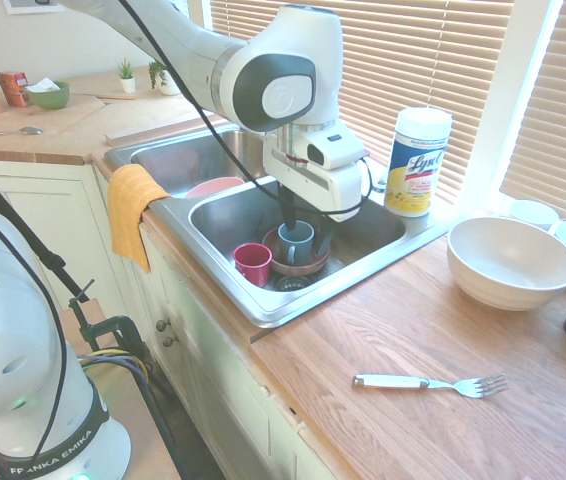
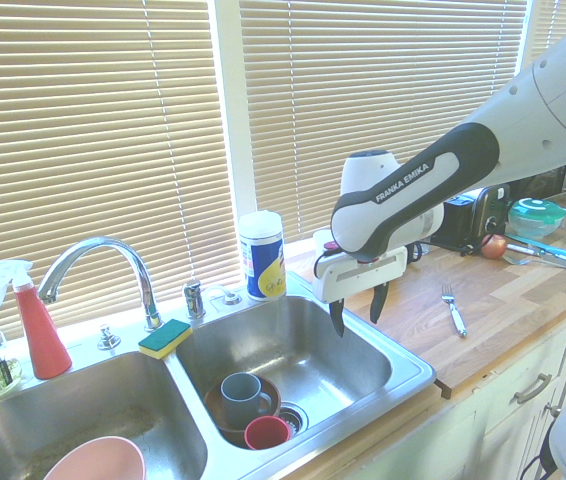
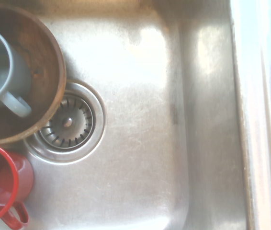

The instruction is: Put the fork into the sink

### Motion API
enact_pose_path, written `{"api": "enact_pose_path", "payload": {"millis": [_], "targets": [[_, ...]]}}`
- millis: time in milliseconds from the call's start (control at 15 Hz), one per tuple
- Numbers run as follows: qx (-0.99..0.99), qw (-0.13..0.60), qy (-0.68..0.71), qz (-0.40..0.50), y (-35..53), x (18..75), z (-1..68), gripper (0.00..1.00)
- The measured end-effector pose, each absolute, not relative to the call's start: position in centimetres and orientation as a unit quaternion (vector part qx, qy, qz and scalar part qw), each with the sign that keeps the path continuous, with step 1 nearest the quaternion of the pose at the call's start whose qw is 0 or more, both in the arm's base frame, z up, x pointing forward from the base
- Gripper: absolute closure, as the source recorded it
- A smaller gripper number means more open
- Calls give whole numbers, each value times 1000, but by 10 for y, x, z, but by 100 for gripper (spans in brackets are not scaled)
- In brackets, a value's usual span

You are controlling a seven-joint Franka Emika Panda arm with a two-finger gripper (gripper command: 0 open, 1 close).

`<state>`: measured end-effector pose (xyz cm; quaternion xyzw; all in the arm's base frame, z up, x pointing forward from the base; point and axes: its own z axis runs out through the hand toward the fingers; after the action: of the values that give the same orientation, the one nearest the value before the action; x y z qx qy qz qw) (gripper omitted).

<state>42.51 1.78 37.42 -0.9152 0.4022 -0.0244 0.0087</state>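
You are looking at a kitchen with a wooden counter (image 1: 403,350) running under windows with slatted blinds (image 2: 383,90). The big metal sink (image 1: 268,318) is sitting in the counter. The fork (image 1: 428,383) is lying flat on the wood, outside the sink, on the same side as the big cream bowl (image 1: 511,262). Your gripper (image 2: 357,318) is hanging over the sink, and its two fingers are standing wide apart, holding nothing.

The first outside view is showing you an orange cloth (image 1: 133,215) hanging over the counter's edge, a spoon (image 1: 11,132) lying on the far wood, and a green bowl (image 1: 49,96) with something white in it. The second outside view is showing you the curved tap (image 2: 103,245), a red spray bottle (image 2: 39,325) and a green and yellow sponge (image 2: 165,338) resting on the sink's middle ridge. The wrist view is giving you a close look at the round drain (image 3: 68,122).

In the sink part nearer the fork, a brown bowl (image 3: 42,62) is holding a blue-gray cup (image 3: 1,72). A red cup (image 3: 4,184) is standing just beside that bowl. In the other part, a pink dish (image 2: 98,463) is sitting.
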Motion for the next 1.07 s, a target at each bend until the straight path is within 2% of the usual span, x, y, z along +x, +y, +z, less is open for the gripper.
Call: {"api": "enact_pose_path", "payload": {"millis": [333, 733, 1067], "targets": [[-908, 13, 418, -31, 5, 425, 383, 0], [-876, 3, 480, -41, -86, 403, 409, 0], [-842, -6, 538, -28, -169, 367, 393, 0]]}}
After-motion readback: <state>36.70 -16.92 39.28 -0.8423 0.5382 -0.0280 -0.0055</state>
